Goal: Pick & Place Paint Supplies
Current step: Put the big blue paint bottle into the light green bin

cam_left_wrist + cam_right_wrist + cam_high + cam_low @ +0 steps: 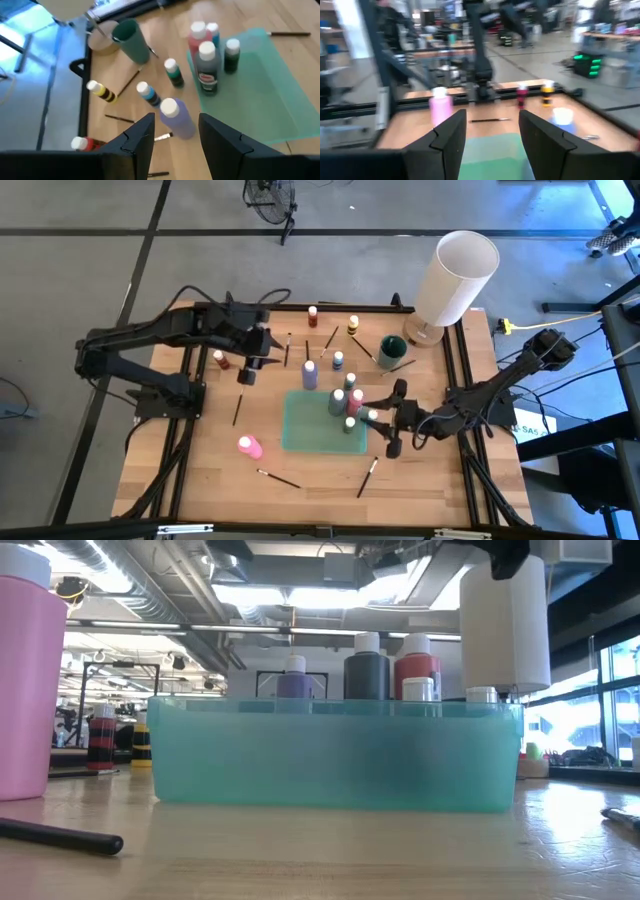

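High view: the teal tray (300, 425) sits mid-table, with a small cluster of paint bottles (345, 402) standing at its right end.
Done: I count about four bottles in the tray — grey (367, 665), red (416, 665) and two smaller ones behind the wall in the low view.
Left outside, bottles: purple bottle (310, 373) just beyond the tray's far edge; blue bottle (338, 361) and green bottle (173, 72) near it; yellow-and-black bottle (353, 325) and two red bottles (312, 315) farther back; pink bottle (249, 446) near the front left.
Left outside, brushes: several brushes (367, 477) lie scattered on the wood, none in the tray.
Left gripper (248, 371): jaws parted, holding nothing, hovering left of the purple bottle.
Right gripper (395, 418): jaws apart and empty, just right of the tray's cluster.
Progress: roughly a third of the bottles placed, I judge; brushes not started.
Other: dark green cup (392, 351) and white cylinder (455, 277) stand at the back right.
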Robot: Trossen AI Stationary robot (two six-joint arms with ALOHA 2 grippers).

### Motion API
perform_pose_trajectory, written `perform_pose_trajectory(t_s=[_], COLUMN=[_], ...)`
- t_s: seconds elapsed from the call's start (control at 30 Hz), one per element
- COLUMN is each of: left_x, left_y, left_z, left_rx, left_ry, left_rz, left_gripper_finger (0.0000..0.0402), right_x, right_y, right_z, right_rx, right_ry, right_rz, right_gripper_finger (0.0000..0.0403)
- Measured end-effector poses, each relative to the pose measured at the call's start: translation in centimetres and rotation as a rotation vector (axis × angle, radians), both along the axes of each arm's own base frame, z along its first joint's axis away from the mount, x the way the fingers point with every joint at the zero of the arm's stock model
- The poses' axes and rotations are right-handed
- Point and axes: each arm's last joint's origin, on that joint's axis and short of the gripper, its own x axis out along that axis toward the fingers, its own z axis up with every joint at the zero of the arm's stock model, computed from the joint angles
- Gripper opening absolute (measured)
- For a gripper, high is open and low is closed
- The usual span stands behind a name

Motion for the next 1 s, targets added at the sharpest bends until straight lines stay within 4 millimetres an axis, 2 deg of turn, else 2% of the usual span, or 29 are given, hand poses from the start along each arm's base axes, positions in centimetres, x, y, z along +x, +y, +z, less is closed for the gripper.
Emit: perform_pose_trajectory(t_s=[0.2, 0.3, 0.47, 0.67, 0.83, 1.0], left_x=[3.3, 4.9, 7.1, 9.1, 9.9, 10.8], left_y=[0.6, 1.0, 1.6, 1.8, 2.1, 2.6], left_z=[-2.8, -4.3, -4.3, -3.8, -4.4, -5.8], left_rx=[0.004, 0.066, 0.136, 0.103, 0.057, 0.035], left_ry=[0.128, 0.215, 0.237, 0.271, 0.338, 0.384], left_rz=[-0.001, -0.034, -0.029, -0.032, -0.024, -0.016], left_gripper_finger=[0.0148, 0.0148, 0.0148, 0.0148, 0.0148, 0.0148], right_x=[-0.5, -0.7, -1.2, -1.4, -1.4, -1.4], right_y=[1.1, 1.6, 2.4, 2.7, 2.7, 2.7], right_z=[-0.1, 0.0, -0.4, 0.4, 0.1, 0.1], right_rx=[0.011, 0.012, 0.037, 0.035, 0.01, 0.004], right_ry=[0.011, 0.007, 0.029, -0.038, -0.015, -0.012], right_rz=[0.161, 0.19, 0.265, 0.28, 0.287, 0.287], right_gripper_finger=[0.0185, 0.0185, 0.0185, 0.0185, 0.0185, 0.0185])
